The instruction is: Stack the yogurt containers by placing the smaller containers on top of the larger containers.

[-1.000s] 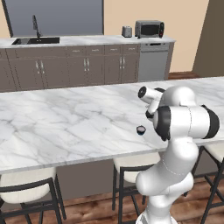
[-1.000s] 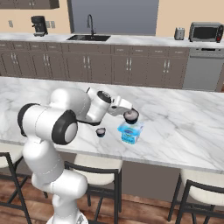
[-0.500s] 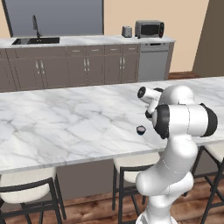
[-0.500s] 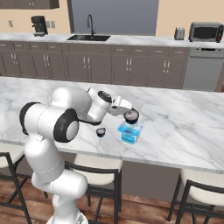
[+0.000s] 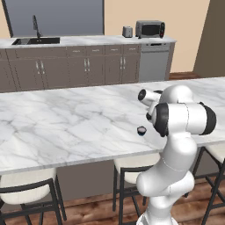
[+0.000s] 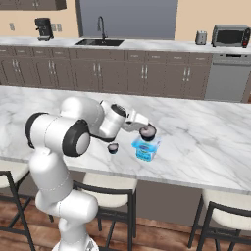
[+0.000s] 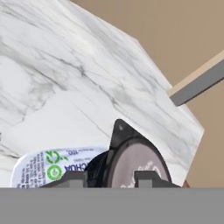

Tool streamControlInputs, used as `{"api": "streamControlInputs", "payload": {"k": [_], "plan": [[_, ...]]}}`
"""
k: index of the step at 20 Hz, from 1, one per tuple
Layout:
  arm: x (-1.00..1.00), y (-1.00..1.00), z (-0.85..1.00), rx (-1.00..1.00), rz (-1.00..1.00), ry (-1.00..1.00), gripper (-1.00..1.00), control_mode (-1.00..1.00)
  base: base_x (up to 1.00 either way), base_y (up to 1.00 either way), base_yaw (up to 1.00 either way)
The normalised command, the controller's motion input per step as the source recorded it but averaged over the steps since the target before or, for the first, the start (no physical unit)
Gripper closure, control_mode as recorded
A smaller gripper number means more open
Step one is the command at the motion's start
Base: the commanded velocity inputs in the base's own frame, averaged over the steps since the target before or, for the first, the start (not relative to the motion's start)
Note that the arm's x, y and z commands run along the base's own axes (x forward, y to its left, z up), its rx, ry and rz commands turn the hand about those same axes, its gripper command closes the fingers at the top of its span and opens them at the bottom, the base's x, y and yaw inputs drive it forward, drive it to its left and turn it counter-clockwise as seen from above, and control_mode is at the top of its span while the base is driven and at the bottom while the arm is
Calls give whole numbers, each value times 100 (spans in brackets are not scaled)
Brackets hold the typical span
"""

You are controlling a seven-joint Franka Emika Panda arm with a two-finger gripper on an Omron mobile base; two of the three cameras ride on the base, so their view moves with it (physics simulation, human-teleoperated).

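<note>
A dark round yogurt container [image 6: 148, 131] with a greyish top [image 7: 133, 164] sits between my fingertips [image 7: 146, 177]. My gripper [image 6: 145, 132] is shut on it, just above the counter by the blue tub. A narrower dark yogurt container [image 6: 113, 147] stands alone on the marble to its left, near the counter's front edge; the left base view has it at the small cup [image 5: 141, 130], just left of my arm. The held cup looks wider than that one. My forearm hides the held cup in the left base view.
A blue tub with a white printed label [image 6: 146, 149] stands on the marble counter [image 6: 206, 137] right under the held cup, also seen as the tub [image 7: 48, 168]. Stools [image 6: 108, 188] line the near edge. Sink [image 6: 100, 42] and microwave [image 6: 230, 35] are on the far counter.
</note>
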Motion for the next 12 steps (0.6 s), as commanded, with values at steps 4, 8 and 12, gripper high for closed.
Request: {"api": "streamControlInputs", "payload": {"k": [4,8,12], "plan": [[7,-4,-14,0,0,0,100,-100,0,0,0],[9,-6,-12,0,0,0,100,-100,0,0,0],[12,-6,-10,0,0,0,100,-100,0,0,0]]}}
